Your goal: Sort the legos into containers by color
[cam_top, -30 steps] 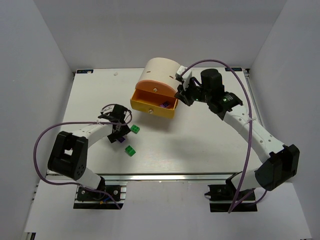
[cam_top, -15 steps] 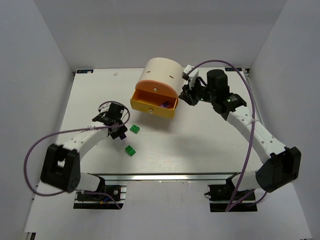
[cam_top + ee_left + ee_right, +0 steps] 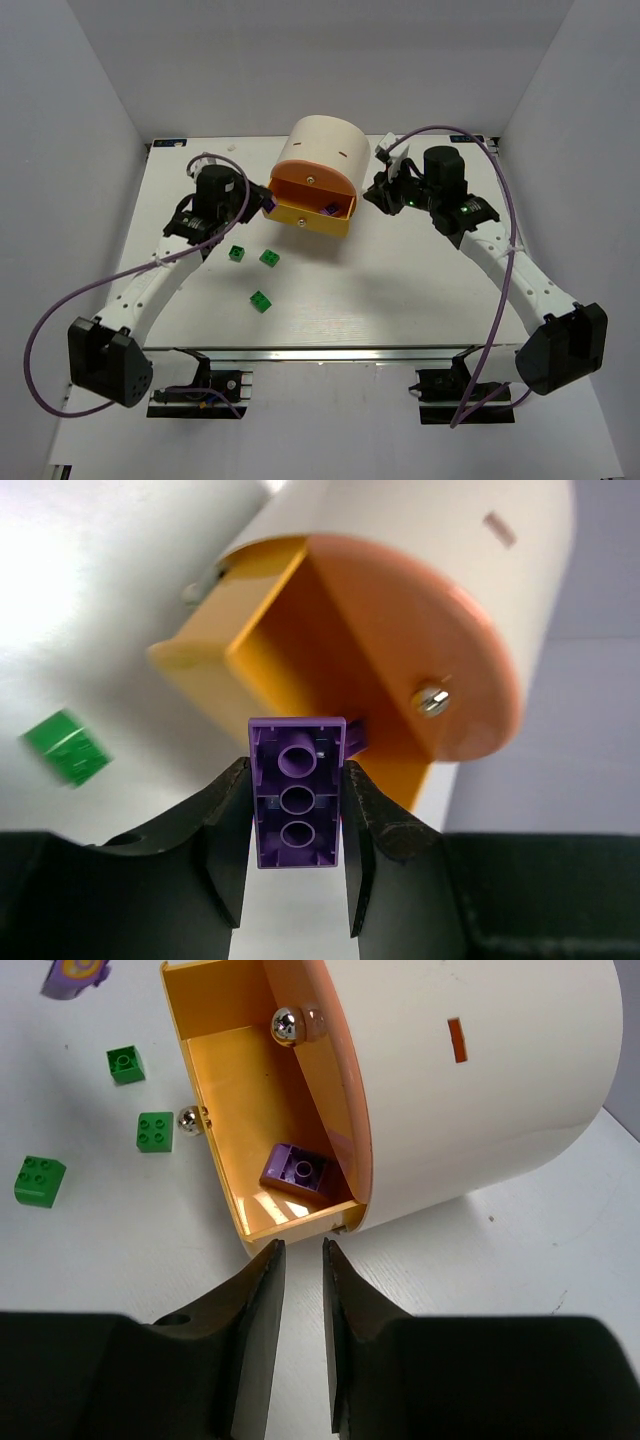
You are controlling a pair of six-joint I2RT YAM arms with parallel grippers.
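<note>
A: The left fingers [image 3: 225, 830], what are they on?

B: They are clamped from both sides on a purple brick [image 3: 297, 792]. It is held end-on, so its hollow underside faces the wrist camera: three round tubes in a row inside a thin-walled rectangle of glossy plastic. The fingers themselves are matte black and gently curved.

A: And past the tips?

B: Straight beyond them stands the drum [image 3: 480, 540], smooth, cream and cylindrical. Its yellow drawer [image 3: 215, 660] is pulled out, a flat-walled tray open towards the brick. The orange drawer [image 3: 430, 650] above it is pushed in. Its front is rounded and carries a small shiny metal knob [image 3: 432, 700].

A: The right fingers [image 3: 258, 1340]?

B: They are narrowly parted, with only the white bench [image 3: 420, 1260] showing in the slit and nothing gripped. Their tips stop just short of the yellow drawer's near corner, where it meets the drum wall.

A: Anything in that drawer?

B: The other purple lego [image 3: 297, 1172] lies on the drawer floor just ahead of the right tips, hollow underside up and slightly askew. Further ahead and to their left, well apart from the drawer, the green legos [image 3: 155, 1131] sit on the bench. There are three of them, squarish and studded, none touching another.
</note>
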